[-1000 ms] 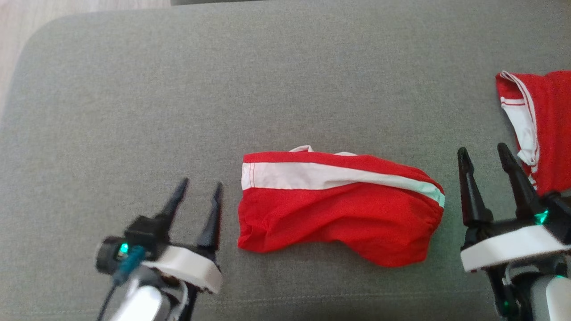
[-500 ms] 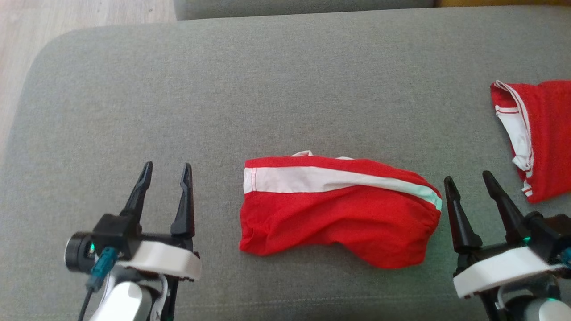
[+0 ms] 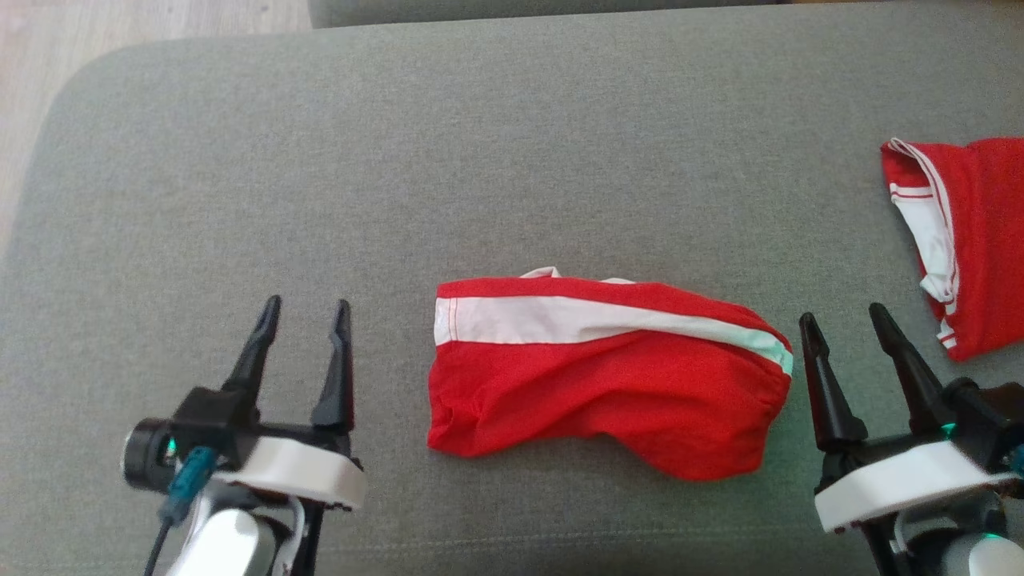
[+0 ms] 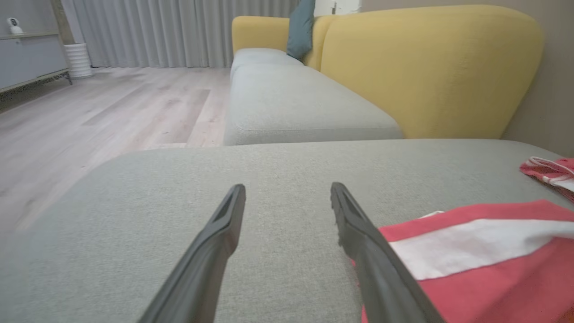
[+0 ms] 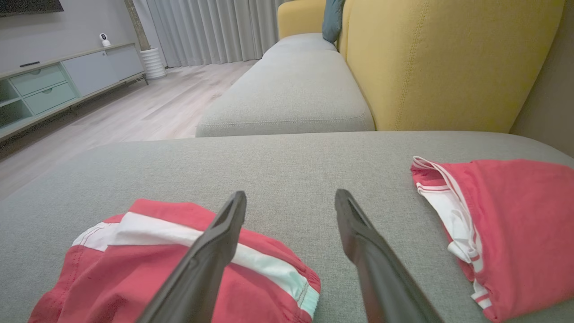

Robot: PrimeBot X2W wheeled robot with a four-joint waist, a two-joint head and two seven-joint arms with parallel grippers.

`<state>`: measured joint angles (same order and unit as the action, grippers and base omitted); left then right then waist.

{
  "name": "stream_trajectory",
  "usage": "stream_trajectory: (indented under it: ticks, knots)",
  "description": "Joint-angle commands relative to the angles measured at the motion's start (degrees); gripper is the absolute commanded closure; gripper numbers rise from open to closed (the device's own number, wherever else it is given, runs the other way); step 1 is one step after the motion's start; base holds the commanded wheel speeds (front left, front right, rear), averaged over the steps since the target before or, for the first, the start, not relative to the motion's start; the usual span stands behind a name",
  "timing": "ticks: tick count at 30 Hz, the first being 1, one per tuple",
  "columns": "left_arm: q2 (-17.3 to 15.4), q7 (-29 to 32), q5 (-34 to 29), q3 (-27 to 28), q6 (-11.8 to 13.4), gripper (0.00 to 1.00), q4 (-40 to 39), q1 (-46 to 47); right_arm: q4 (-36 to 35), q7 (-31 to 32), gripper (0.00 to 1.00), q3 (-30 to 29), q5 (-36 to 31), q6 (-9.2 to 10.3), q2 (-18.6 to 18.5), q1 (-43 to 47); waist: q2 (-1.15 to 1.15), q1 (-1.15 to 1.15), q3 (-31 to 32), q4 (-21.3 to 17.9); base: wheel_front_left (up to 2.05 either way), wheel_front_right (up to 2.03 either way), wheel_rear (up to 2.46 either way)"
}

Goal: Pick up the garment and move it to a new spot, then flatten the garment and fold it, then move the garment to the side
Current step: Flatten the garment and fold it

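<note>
A folded red garment lies on a grey sofa cushion between the open, empty left pincer and right pincer; seemingly only moving it aside remains.

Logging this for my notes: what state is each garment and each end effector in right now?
Red shorts: folded over, lying loose on the grey cushion.
Second red garment: folded, lying on the cushion, untouched.
Left end effector: open, empty, left of the shorts.
Right end effector: open, empty, between the two garments.
</note>
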<state>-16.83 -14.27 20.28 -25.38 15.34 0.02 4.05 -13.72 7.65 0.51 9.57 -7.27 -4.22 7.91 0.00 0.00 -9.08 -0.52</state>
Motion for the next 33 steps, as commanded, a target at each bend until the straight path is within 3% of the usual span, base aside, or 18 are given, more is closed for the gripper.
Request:
stream_trajectory:
  ticks: [1,6,12,22,23,25,33]
  knots:
    - [-0.97,-0.05,-0.08,1.61,-0.55,0.00,-1.54,2.69,-2.13,-0.09,0.00,0.94,0.19,-0.22,-0.29,-1.54,0.00,0.00,-0.17,-0.04,0.00,0.00,0.00]
    - [0.09,5.75,1.43,-2.20,-5.04,0.00,0.49,7.63,-2.41,-0.17,0.00,1.09,0.46,-0.22,-0.13,-2.14,0.00,0.00,-2.04,-0.35,0.00,0.00,0.00]
    - [2.48,16.27,5.79,-5.75,-10.58,0.00,9.06,14.44,-1.89,-0.53,0.00,1.77,0.88,-0.22,-0.06,-3.50,0.00,0.00,-4.47,-1.50,0.00,0.00,0.00]
    - [4.10,20.64,9.87,-5.60,-13.85,0.00,18.54,19.76,-0.97,-1.33,0.00,1.41,1.51,-0.22,0.38,-4.18,0.00,0.00,-6.21,-2.81,0.00,0.00,0.00]
    - [4.15,20.56,10.02,-5.63,-14.08,0.07,18.80,19.91,-0.89,-1.45,0.00,1.40,1.59,-0.22,0.43,-4.26,0.00,0.00,-6.28,-2.83,0.00,0.00,0.00]
    - [4.08,20.24,10.13,-5.71,-14.43,0.98,19.05,20.07,-0.74,-1.68,0.00,1.45,1.79,-0.22,0.52,-4.41,0.00,0.00,-6.36,-2.84,0.00,0.00,0.00]
    - [2.86,18.85,9.47,-5.61,-14.16,1.00,17.44,20.34,-0.28,-0.86,0.00,-0.62,1.97,-0.22,0.13,-3.83,0.00,0.00,-6.52,-2.44,0.00,0.00,0.00]
